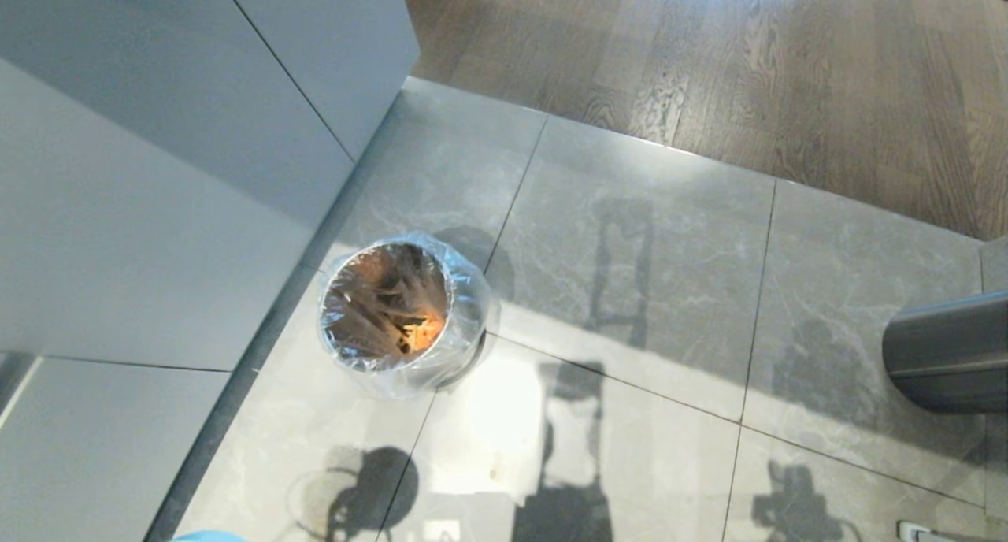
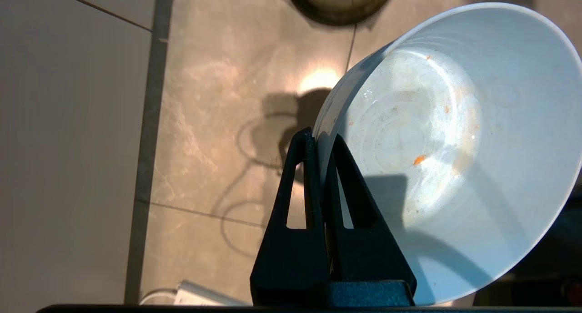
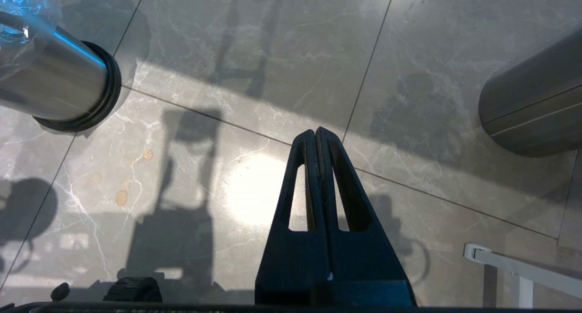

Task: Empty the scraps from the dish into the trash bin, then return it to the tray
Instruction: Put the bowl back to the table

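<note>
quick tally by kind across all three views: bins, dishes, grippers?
Bins: 2, the small metal trash bin with liner and the larger dark-grey bin.
Dishes: 1, the dish, nearly empty.
Grippers: 2, the left gripper pinching the dish's rim, the right gripper shut on nothing.
Total: 5
</note>
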Robot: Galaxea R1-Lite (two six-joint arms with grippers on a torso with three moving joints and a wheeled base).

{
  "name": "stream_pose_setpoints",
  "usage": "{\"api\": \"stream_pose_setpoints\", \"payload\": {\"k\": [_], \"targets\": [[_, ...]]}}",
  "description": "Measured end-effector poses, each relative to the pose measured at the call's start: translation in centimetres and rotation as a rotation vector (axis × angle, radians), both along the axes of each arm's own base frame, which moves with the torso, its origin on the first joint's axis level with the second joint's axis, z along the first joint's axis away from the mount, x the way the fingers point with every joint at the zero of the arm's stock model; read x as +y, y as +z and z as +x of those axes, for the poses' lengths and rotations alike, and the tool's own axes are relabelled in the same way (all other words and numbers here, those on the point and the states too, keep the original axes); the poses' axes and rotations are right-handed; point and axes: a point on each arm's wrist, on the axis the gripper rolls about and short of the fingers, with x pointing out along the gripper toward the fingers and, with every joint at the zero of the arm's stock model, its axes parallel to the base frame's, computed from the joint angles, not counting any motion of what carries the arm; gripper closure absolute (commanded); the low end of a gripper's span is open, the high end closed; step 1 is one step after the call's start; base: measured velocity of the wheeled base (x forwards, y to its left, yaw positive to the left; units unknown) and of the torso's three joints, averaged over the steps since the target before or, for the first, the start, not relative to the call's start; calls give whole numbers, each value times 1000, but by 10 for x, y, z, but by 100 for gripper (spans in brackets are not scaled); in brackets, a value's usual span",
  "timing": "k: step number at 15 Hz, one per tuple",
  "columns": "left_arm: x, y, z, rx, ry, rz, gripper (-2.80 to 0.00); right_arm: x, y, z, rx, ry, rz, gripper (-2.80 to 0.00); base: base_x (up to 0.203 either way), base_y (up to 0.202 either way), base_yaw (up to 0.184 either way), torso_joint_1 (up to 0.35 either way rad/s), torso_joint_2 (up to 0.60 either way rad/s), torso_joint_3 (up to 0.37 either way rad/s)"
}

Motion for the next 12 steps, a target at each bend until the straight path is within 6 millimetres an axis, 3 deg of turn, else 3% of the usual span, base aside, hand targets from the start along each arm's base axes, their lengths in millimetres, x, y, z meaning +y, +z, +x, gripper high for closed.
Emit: {"api": "stream_pose_setpoints", "payload": {"k": [6, 12], "targets": [[1, -3, -23, -278, 72, -120, 0, 0, 0, 0, 0, 0, 0, 0, 0, 0, 0, 0, 0, 0], [1, -4, -28, -337, 70, -125, 0, 0, 0, 0, 0, 0, 0, 0, 0, 0, 0, 0, 0, 0]]}}
